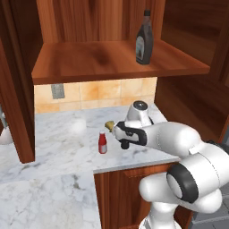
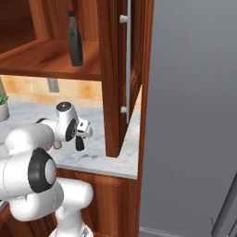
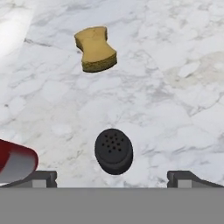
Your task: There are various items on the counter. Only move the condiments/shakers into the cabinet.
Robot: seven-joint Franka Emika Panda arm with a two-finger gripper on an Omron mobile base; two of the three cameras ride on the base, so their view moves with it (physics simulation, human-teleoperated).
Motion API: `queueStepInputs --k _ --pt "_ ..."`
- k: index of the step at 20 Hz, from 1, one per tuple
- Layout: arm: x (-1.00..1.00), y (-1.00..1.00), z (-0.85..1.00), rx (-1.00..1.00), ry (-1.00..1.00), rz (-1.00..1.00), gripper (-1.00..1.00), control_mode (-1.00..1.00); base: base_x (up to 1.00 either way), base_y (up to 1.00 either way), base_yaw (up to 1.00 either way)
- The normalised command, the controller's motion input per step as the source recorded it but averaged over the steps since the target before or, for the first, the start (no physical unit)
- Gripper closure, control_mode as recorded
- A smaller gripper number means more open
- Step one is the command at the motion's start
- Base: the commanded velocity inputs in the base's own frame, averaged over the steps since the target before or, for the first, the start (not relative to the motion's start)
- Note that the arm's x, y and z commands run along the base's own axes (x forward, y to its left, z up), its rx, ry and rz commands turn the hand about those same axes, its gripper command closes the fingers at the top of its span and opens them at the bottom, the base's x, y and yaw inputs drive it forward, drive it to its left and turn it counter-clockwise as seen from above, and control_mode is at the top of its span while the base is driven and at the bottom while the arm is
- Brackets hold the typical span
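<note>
Hovering open claw [image 3: 112,176] above perforated round black shaker [image 3: 113,151]

Counter [image 3: 183,65]: polished white-grey marble under my hand, veined and smooth. Cabinet [image 1: 103,60]: reddish-brown wood, visible grain, soft sheen on the shelf board. Sauce bottle [image 1: 144,40]: dark, glossy, with a pale paper-like label. Shaker [image 3: 113,150]: matt black, plastic-looking, perforated top. Red bottle [image 1: 103,143]: shiny, with a smooth white cap. Sponge [image 3: 95,49]: yellow-brown, rough and porous. Wall tiles [image 1: 107,94]: orange-beige, mottled, faintly glazed.
</note>
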Motion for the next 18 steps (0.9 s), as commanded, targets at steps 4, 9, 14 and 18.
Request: queueStepInputs --k 4,9,14,18 --pt "0.09 0.00 -0.15 0.00 0.00 0.00 -1.00 -1.00 0.00 0.00 0.00" --pt "0.19 0.00 -0.08 0.00 0.00 0.00 -1.00 -1.00 0.00 0.00 0.00" --pt "0.21 0.00 -0.06 0.00 0.00 0.00 -1.00 -1.00 0.00 0.00 0.00" --pt "-0.01 0.00 -0.16 0.00 0.00 0.00 -1.00 -1.00 0.00 0.00 0.00"
